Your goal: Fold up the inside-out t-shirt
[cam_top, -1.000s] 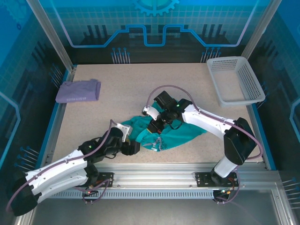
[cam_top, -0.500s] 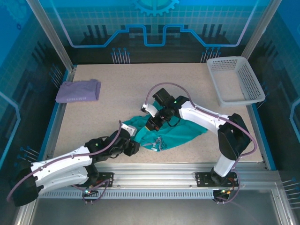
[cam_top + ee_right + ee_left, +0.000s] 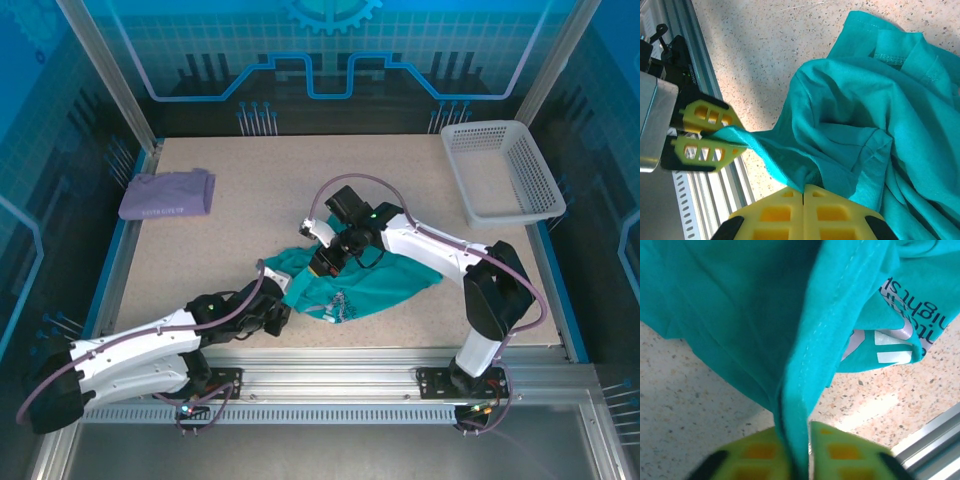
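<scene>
The inside-out t-shirt (image 3: 375, 288) is teal and lies crumpled at the table's near middle, with pale print showing on one fold (image 3: 900, 305). My left gripper (image 3: 278, 314) sits at its near left edge. In the left wrist view the left gripper (image 3: 799, 460) is shut on a stitched hem of the t-shirt (image 3: 740, 300). My right gripper (image 3: 326, 266) is on the shirt's left part. In the right wrist view the right gripper (image 3: 803, 192) is shut on a bunched fold of the t-shirt (image 3: 865, 115), and the left gripper (image 3: 715, 136) pinches a cloth corner stretched towards the rail.
A folded lavender garment (image 3: 167, 193) lies at the far left. A white mesh basket (image 3: 503, 170) stands at the far right. An aluminium rail (image 3: 330, 365) runs along the near edge, close to the left gripper. Bare speckled tabletop (image 3: 300, 180) lies behind the shirt.
My left gripper has closed on the shirt's hem and its arm has shifted slightly right. The right gripper stayed shut on the cloth and drew a little towards the far side.
</scene>
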`<move>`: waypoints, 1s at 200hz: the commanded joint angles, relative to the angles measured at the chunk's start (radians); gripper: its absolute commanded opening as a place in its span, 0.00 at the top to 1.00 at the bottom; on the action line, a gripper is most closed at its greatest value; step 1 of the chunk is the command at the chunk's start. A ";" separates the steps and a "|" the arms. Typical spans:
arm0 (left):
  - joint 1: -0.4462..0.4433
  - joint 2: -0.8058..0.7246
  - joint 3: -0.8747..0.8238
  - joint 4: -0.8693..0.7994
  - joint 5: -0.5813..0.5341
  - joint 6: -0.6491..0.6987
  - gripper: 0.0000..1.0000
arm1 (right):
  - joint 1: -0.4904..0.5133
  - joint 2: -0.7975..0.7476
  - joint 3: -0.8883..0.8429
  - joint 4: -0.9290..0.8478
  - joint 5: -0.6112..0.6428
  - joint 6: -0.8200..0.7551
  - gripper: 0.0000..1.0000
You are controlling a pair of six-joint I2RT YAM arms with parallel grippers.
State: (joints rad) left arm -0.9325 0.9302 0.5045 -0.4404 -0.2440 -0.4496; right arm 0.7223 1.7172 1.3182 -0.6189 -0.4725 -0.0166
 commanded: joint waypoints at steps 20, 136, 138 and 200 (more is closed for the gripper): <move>0.002 -0.077 0.044 -0.056 -0.149 -0.044 1.00 | -0.023 -0.066 0.008 -0.009 0.097 0.083 0.85; 0.170 -0.277 0.022 -0.082 -0.114 -0.109 1.00 | -0.185 0.077 -0.112 0.233 0.155 0.278 0.43; 0.171 -0.277 0.022 -0.082 -0.113 -0.109 1.00 | -0.184 0.086 -0.110 0.241 0.143 0.281 0.44; 0.270 -0.268 0.127 -0.008 -0.109 -0.043 1.00 | -0.272 -0.137 -0.170 0.350 0.139 0.287 1.00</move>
State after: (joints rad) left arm -0.7124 0.6628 0.5365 -0.5152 -0.3599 -0.5430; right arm 0.5087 1.7947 1.1728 -0.3477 -0.3370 0.2783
